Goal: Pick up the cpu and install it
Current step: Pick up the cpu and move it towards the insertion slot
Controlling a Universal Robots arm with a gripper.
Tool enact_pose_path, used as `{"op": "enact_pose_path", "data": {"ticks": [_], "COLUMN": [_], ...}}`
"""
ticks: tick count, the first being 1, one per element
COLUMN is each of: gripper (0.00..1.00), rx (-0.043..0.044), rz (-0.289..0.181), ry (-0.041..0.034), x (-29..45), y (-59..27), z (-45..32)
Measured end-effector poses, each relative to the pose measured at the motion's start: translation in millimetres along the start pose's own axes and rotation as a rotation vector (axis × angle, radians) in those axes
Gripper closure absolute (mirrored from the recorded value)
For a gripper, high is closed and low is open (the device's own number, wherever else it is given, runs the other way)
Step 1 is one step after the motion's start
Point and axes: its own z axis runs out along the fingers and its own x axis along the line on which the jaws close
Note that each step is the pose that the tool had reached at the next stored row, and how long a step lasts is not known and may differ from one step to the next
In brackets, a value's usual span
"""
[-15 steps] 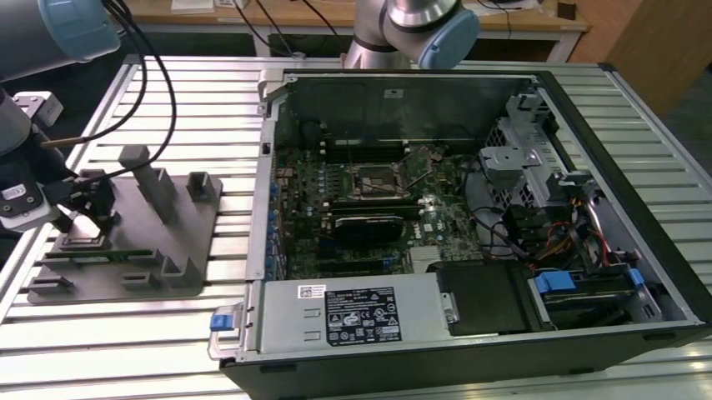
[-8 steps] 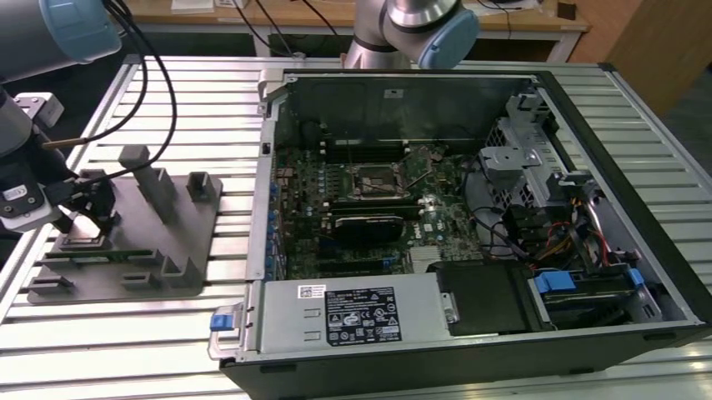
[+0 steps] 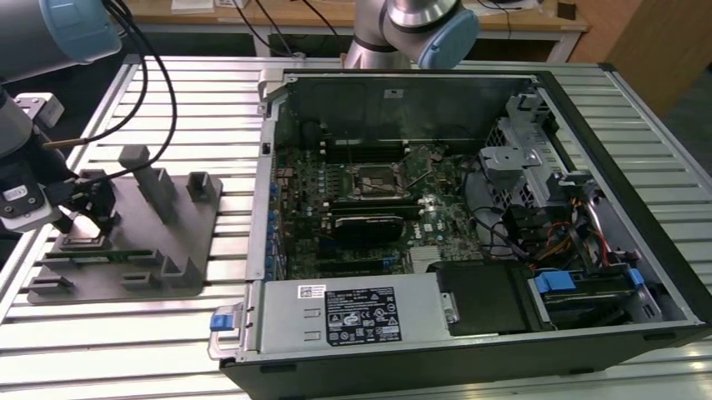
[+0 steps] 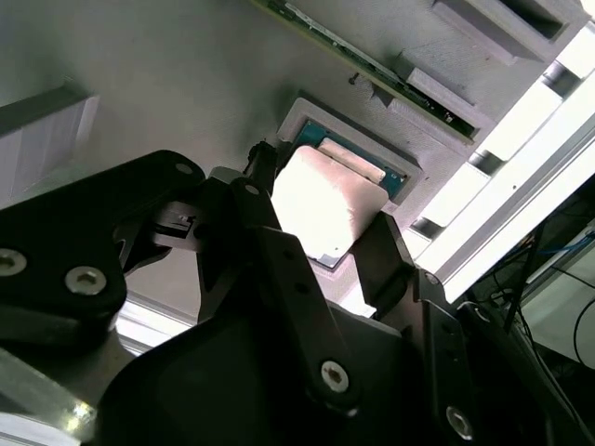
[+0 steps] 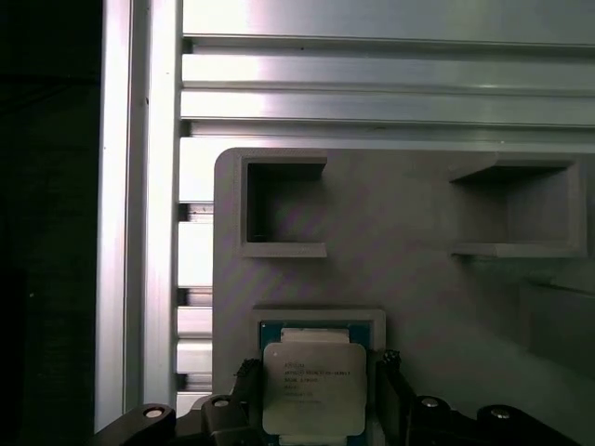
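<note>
Item: cpu (image 5: 314, 388), flat square chip with a matt silvery lid and paler rim, lying in the shallow square seat of the grey holder (image 5: 418, 279), which has a dull plastic surface and boxy pockets

Gripper (image 5: 316, 372): black angular jaws spread, flanking two opposite cpu edges; a thin gap seems to remain

Handling: close evenly on the edges, keep the chip level, avoid twisting in the seat

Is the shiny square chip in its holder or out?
In: the silvery square chip sits inside the recess of the grey plastic holder.
</note>
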Motion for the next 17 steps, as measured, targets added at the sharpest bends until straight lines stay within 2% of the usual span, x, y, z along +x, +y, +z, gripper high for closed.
{"op": "enact_pose_path", "data": {"ticks": [13,14,17], "gripper": [0.39,0.33,0.33], "rx": [-0.0003,-0.0002,0.0000], "rz": [0.000,0.000,0.000], "ry": [-0.0005,-0.0004,-0.0001], "x": [0.0,0.0,0.0], "y": [0.0,0.0,0.0], "z": [0.6,0.5,0.4]}}
